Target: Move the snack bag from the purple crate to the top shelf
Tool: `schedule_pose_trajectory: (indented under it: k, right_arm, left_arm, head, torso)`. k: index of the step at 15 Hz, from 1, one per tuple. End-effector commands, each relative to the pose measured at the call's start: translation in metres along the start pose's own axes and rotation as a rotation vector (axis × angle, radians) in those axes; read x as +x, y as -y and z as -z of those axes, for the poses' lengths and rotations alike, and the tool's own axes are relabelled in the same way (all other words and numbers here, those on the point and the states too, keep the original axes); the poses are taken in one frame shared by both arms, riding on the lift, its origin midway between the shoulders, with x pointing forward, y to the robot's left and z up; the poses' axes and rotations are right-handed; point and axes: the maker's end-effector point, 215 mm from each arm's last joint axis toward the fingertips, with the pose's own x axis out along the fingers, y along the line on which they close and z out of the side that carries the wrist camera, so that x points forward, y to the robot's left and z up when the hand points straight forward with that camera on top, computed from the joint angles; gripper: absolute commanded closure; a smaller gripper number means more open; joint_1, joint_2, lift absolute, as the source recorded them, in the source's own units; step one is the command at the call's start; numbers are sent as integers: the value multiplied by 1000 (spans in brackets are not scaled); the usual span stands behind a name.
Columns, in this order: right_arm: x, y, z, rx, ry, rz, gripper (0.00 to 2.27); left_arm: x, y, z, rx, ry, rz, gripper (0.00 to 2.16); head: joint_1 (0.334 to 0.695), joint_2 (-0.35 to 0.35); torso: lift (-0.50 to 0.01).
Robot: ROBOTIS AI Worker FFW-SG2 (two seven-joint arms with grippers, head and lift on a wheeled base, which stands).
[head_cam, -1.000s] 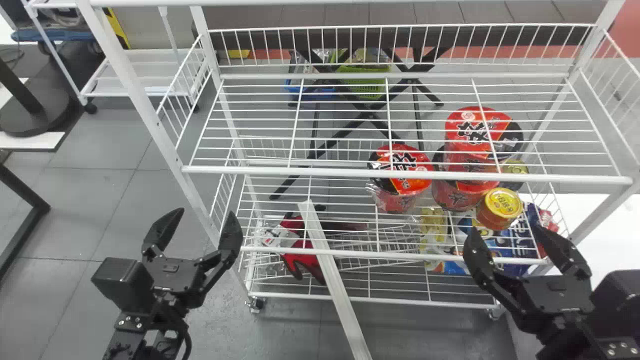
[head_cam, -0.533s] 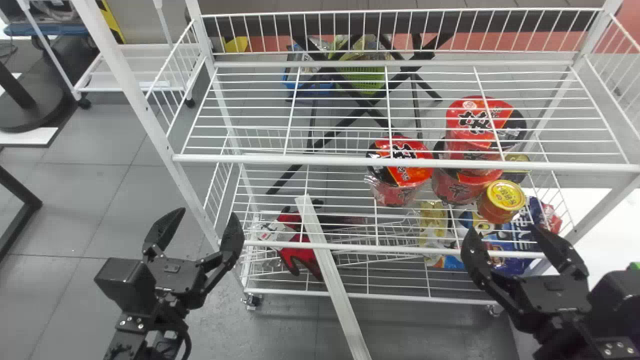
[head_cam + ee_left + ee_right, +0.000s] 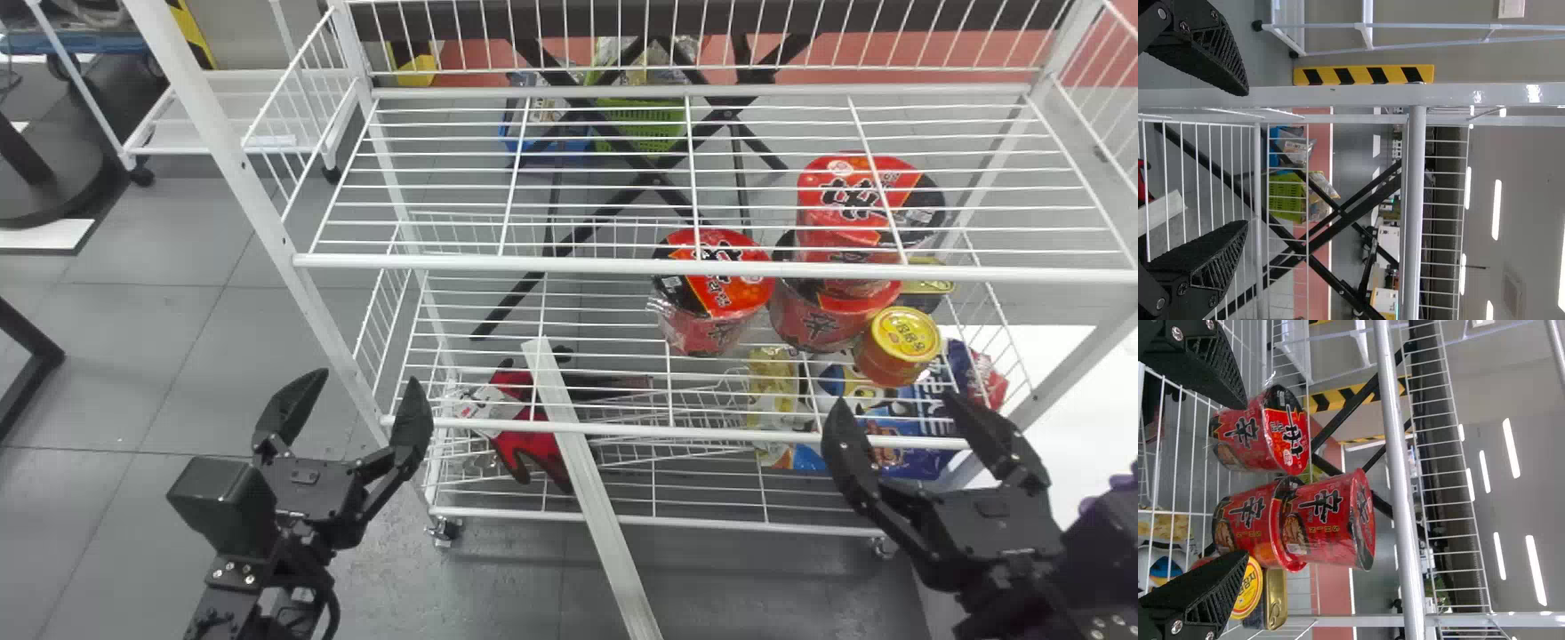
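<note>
Right gripper (image 3: pixel 893 400): released, both fingers spread apart, held in front of the white rack toward its right end. Left gripper (image 3: pixel 364 378): also released, held by the rack's left end. Two packaged bags, a yellow bag (image 3: pixel 772 391) and a blue bag (image 3: pixel 920 462), lie on the bottom shelf (image 3: pixel 658 523), beyond and below the right gripper and apart from it; from where I stand I cannot tell whether either is the snack bag, so its position relative to the claw remains undetermined. Red noodle cups (image 3: pixel 711 333) and a yellow-lidded can (image 3: pixel 902 333) occupy the middle shelf (image 3: pixel 622 431), under the top shelf (image 3: pixel 622 264). Compared with the earlier head frames, the rack and its contents now sit higher in the view, while both grippers keep nearly the same place and the same spread. A purple object (image 3: pixel 1122 481) has entered at the right edge, beside the right arm; whether it is the crate cannot be determined.
</note>
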Motion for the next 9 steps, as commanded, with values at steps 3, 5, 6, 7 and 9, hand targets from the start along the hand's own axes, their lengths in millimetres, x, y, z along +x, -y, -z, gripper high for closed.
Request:
schedule_pose_trajectory:
  k: [3, 5, 6, 7, 9]
  right_arm:
    - [0, 3, -2, 6, 6, 6, 16]
    - [-1, 3, -3, 3, 8, 6, 16]
    - [-2, 3, -2, 4, 6, 4, 16]
    - [-3, 3, -6, 2, 22, 5, 22]
    - [-3, 7, 0, 3, -8, 18, 33]
  left_arm:
    - [0, 0, 0, 0, -1, 0, 134]
    - [0, 0, 0, 0, -1, 0, 134]
    - [0, 0, 0, 0, -1, 0, 134]
    - [-1, 0, 1, 0, -2, 0, 134]
    - [-1, 0, 2, 0, -4, 0, 134]
  head:
    - [695, 58]
    - [695, 57]
    - [695, 57]
    - [695, 57]
    - [695, 56]
  torso:
    - [-456]
    - [-456]
    - [-456]
    - [-456]
    - [-456]
